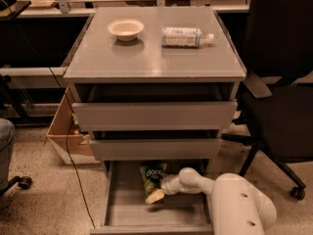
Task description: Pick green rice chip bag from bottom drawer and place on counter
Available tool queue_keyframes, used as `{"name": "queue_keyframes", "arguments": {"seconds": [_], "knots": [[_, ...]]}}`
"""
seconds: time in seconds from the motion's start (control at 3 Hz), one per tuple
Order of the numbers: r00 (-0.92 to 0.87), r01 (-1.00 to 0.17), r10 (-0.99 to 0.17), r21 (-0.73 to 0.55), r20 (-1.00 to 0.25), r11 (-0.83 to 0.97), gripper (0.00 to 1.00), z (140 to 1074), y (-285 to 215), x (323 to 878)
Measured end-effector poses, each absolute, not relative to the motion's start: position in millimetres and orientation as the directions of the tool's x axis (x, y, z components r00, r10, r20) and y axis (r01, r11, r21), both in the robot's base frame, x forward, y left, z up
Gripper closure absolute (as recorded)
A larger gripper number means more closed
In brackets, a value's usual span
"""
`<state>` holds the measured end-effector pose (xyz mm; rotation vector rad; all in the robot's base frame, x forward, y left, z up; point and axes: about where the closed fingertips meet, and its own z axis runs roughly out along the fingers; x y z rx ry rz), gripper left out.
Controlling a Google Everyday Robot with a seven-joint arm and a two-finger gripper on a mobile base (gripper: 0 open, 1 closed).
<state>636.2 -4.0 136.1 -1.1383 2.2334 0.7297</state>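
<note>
While the bottom drawer of the grey cabinet stands pulled out, my gripper sits low inside it, its pale tip just at the near, lower edge of the green rice chip bag. It is spread wide, but I cannot say that it touches the bag. The bag lies flat on the drawer floor toward the back, near the middle, partly in the shadow of the middle drawer above, its white logo facing up. My arm comes in from the right front corner.

By my judgement the bag is a light, soft thing: thin crinkly film puffed with air, with brittle chips inside. It will give and slide rather than resist, so a hard squeeze across the middle risks crushing the contents or squirting the packet away over the smooth metal floor. The better hold looks to be a gentle pinch on the near edge or sealed end, where the film is doubled and flat. From there it would need drawing forward, clear of the overhanging drawer, before rising to the worktop. Up there a pale bowl and a white-and-blue bottle lying on its side occupy the far half, so the near half looks the likelier landing place. Being so light, the bag may swing in transit, and a slow carry seems wise.
</note>
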Motion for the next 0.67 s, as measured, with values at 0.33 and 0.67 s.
{"name": "queue_keyframes", "arguments": {"seconds": [0.33,0.67], "knots": [[-0.500,-0.837,-0.562,0.201,-0.658,0.509,0.12,113.3,2.5,629.2],[-0.499,-0.837,-0.563,0.200,-0.658,0.509,0.27,115.0,2.9,628.6]]}}
